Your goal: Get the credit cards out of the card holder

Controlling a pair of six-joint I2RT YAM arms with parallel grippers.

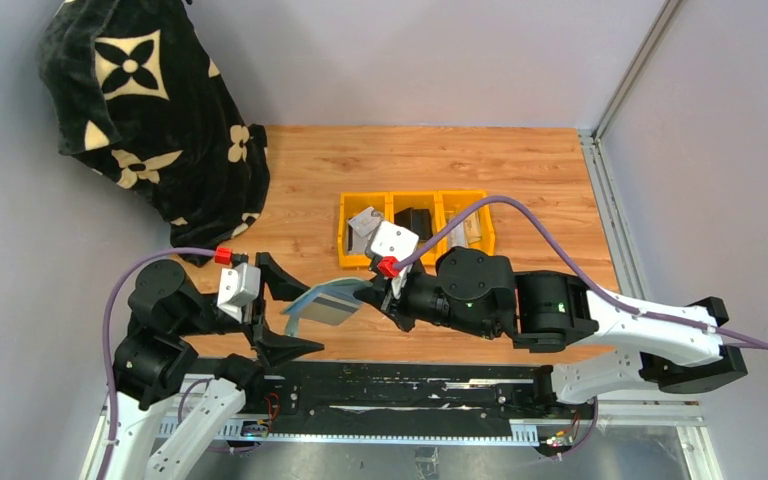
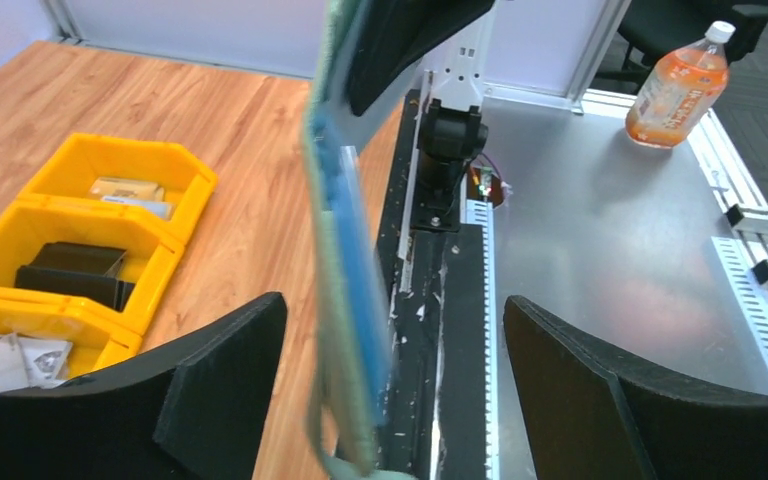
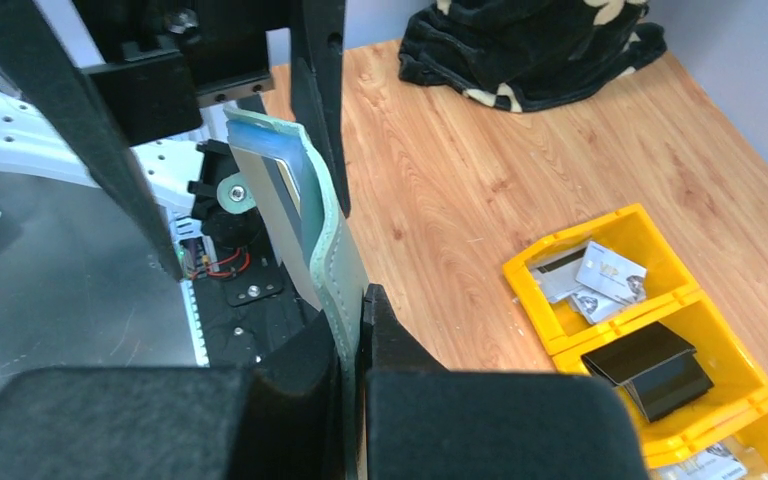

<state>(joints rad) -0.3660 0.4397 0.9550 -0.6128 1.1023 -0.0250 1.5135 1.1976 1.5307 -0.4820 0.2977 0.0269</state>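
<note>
pale green card holder (image 1: 325, 303), blue inside; yellow bins (image 2: 130, 152); black cloth (image 1: 160, 130), cream flowers.

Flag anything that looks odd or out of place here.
The card holder hangs bent in mid-air, pinched at one edge by the right end effector. A black patterned blanket lies heaped in the far left corner.

matt leathery card holder (image 3: 338, 268), glossy yellow plastic bins (image 2: 120, 155), wood-grain table (image 1: 410, 160), plush black cloth (image 1: 190, 150)

Three yellow bins (image 1: 415, 195) on the wooden table (image 1: 410, 155) — black flowered blanket (image 1: 150, 110) beyond.
</note>
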